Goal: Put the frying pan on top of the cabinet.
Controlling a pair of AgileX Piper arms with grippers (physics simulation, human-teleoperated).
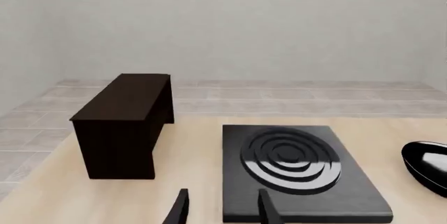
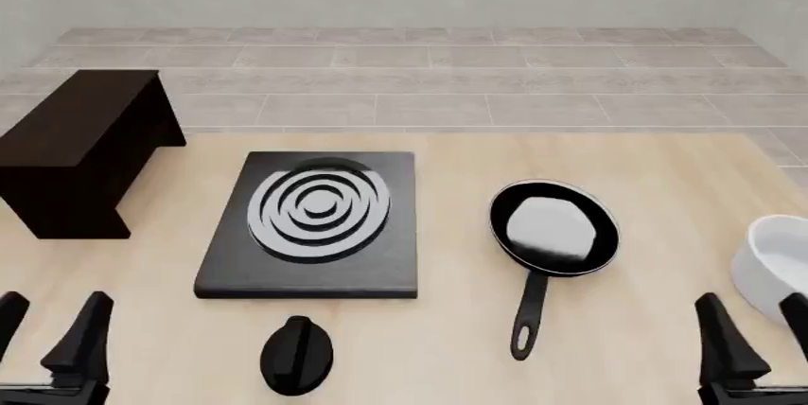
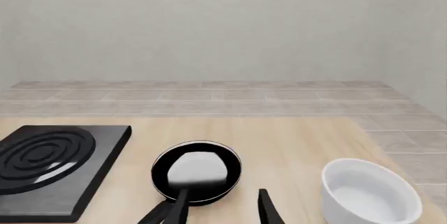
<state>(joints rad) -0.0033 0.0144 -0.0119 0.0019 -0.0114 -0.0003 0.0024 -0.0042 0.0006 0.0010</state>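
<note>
The frying pan [image 2: 553, 228] is round and black with a glossy grey-white inside. It lies on the table right of centre, its long handle [image 2: 527, 315] pointing toward me. It also shows in the right wrist view as the frying pan [image 3: 198, 170]; only its dark edge [image 1: 427, 164] shows in the left wrist view. The cabinet [image 2: 82, 140] is a dark brown box at the far left, seen as the cabinet [image 1: 125, 124] ahead of the left fingers. My left gripper [image 2: 48, 329] is open and empty at the near left corner. My right gripper [image 2: 762, 329] is open and empty at the near right, apart from the pan.
A flat black stove plate [image 2: 316, 220] with grey rings lies between cabinet and pan. A black knob-like object [image 2: 297, 355] sits near the front edge below it. A white bowl [image 2: 777, 268] stands at the right edge, close to the right gripper.
</note>
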